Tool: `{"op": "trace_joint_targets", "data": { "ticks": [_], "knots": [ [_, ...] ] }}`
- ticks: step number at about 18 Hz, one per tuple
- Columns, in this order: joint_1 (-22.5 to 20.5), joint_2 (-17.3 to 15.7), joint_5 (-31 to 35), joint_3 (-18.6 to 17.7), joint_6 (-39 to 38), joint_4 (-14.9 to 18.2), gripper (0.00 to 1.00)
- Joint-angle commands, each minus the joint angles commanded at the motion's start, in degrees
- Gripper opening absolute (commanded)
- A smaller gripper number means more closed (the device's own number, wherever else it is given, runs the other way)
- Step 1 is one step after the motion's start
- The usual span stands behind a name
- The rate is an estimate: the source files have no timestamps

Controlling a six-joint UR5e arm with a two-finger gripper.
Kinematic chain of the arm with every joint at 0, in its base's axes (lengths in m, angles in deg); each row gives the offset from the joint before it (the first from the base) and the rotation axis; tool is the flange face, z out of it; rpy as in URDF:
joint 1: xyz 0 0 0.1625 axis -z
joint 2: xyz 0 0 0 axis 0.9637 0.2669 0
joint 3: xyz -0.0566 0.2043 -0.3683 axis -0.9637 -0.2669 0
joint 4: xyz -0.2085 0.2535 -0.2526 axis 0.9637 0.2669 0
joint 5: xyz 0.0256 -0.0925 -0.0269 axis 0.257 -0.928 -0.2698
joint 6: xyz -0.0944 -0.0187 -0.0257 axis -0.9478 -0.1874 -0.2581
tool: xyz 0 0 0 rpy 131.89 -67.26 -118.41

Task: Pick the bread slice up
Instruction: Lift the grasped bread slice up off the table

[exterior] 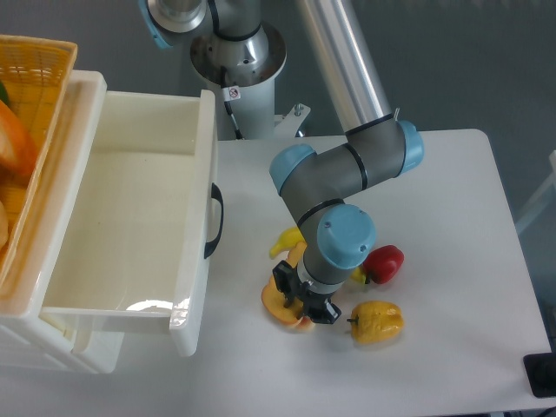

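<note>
The bread slice [278, 306] is a pale orange slice with a darker crust, lying on top of a brown bread roll on the white table [452, 217] in front of the arm. Only its left and front parts show; the rest is under the wrist. My gripper [304, 298] points straight down over it, with the black fingers [283, 279] drawn in over the slice's face. It looks shut on the slice, which rests on the roll.
A yellow pepper [376, 321] lies just right of the gripper, and a red pepper [384, 262] sits behind it. A yellow curved toy [287, 241] lies behind the slice. A white bin [130, 226] stands at the left, with a yellow basket [30, 104] beyond.
</note>
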Motion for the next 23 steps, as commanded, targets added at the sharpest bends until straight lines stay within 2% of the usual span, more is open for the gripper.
{"op": "trace_joint_targets", "data": {
  "ticks": [4,8,13,17,20,23],
  "knots": [
    [0.0,-0.35,-0.09,0.35,-0.62,0.17,0.0],
    [-0.09,-2.89,0.09,1.05,-0.62,0.88,0.0],
    [-0.18,-5.09,0.0,3.42,0.0,6.32,0.0],
    [-0.18,-7.9,0.09,3.52,1.84,10.53,0.0],
    [-0.26,-10.98,0.18,3.34,6.32,14.32,0.0],
    [-0.88,-12.3,0.09,3.34,7.03,15.2,0.0]
  ]
}}
